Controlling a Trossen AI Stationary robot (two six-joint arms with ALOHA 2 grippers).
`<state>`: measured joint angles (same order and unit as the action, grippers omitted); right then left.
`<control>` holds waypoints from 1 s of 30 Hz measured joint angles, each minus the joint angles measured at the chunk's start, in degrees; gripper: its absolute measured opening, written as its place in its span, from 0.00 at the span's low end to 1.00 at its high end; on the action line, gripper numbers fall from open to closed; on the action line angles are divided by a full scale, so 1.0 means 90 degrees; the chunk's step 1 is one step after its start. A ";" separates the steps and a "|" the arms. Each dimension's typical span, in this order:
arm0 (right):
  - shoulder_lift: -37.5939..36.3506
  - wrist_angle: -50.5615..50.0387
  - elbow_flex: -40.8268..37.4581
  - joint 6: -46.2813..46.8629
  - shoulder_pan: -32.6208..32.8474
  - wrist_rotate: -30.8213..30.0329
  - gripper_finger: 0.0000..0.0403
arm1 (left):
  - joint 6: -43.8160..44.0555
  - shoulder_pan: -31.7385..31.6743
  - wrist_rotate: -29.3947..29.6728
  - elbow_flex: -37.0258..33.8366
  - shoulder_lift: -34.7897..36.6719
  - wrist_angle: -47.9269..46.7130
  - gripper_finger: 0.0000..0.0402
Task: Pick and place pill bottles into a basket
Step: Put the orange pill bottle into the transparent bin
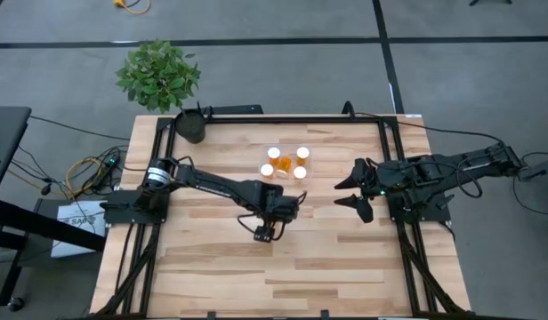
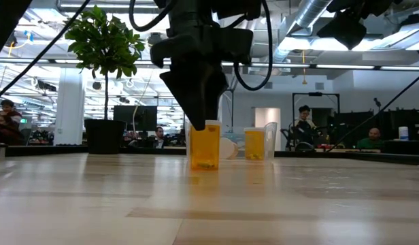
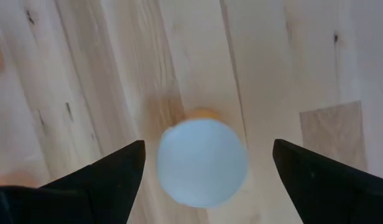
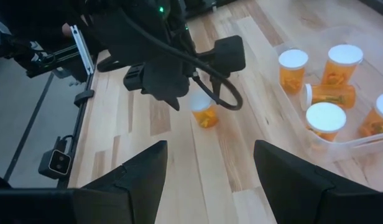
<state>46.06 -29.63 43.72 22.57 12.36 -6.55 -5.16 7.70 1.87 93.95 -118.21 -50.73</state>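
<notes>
Orange plastic under a white cap: the last loose bottle (image 3: 202, 160) stands upright on the desk (image 1: 345, 267), a little on the near side of its middle, and the left pincer (image 1: 265, 233) hangs right over it with its fingers (image 3: 110, 177) spread wide. From the left wrist view the cap sits between the two fingers, somewhat nearer one than the other, with clear wood on both sides, so nothing is gripped yet. From the low view the dark pincer looks to reach down about to the cap and just behind it.

To my eye the grasp is the step in hand. It would go best if the pincer centres over the cap first, then drops straight so both fingers pass down the orange body, and closes there and not on the cap; a lopsided close could tip the bottle.

Five other bottles are already in the clear basket (image 4: 350, 146), toward the far edge, well apart from this one; four stand and one lies on its side. The right pincer (image 1: 354, 188) waits with fingers apart near the right edge
</notes>
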 joint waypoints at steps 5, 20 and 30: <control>0.0000 0.0002 0.0000 0.0014 0.0000 0.0000 0.58 | -0.0004 -0.0024 0.0019 0.0000 -0.0001 0.0013 0.85; 0.0000 0.0002 0.0000 -0.0005 0.0000 -0.0121 0.58 | -0.0054 -0.0074 -0.0009 -0.0046 -0.0001 0.0013 0.75; 0.0000 0.0002 0.0000 -0.0005 0.0000 -0.0121 0.58 | -0.0079 -0.0101 -0.0010 -0.0044 0.0001 0.0015 0.59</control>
<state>46.06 -29.61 43.72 22.52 12.36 -7.63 -5.87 6.79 1.78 93.56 -118.20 -50.59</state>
